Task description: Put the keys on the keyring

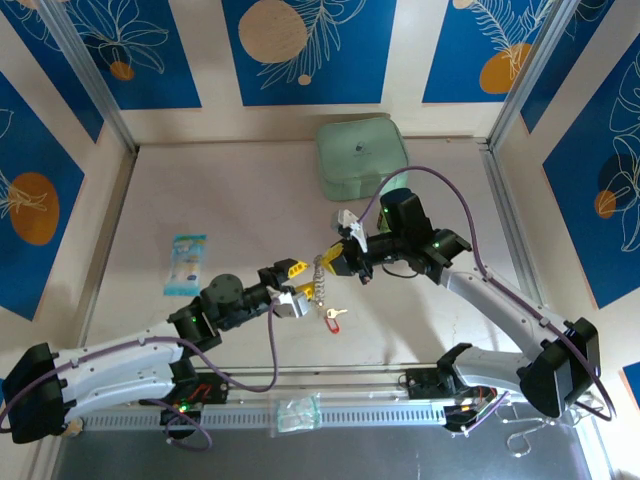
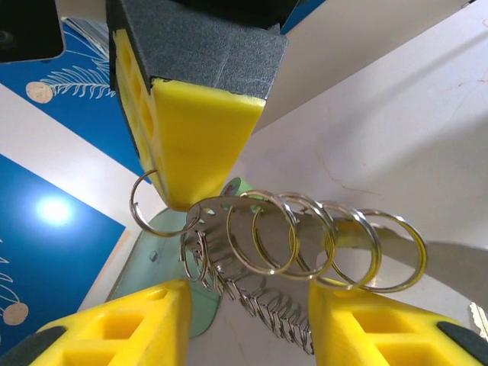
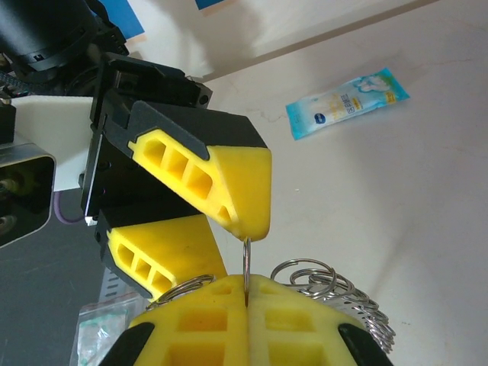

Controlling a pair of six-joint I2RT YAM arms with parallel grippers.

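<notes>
Barely begun. Pinching keyring (image 1: 318, 272) in tightly closed right gripper (image 3: 246, 280), centre frame; holding left gripper (image 2: 248, 290) partly spread alongside, empty. Yet to thread red key (image 1: 334, 314), loose on table (image 1: 230, 220) just below.

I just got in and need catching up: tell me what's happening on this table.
The right claw is shut on one loop of the keyring, holding it up. The left claw faces it, jaws open at the ring's other loops. A red-headed key lies on the table nearby, apart from the ring.
</notes>
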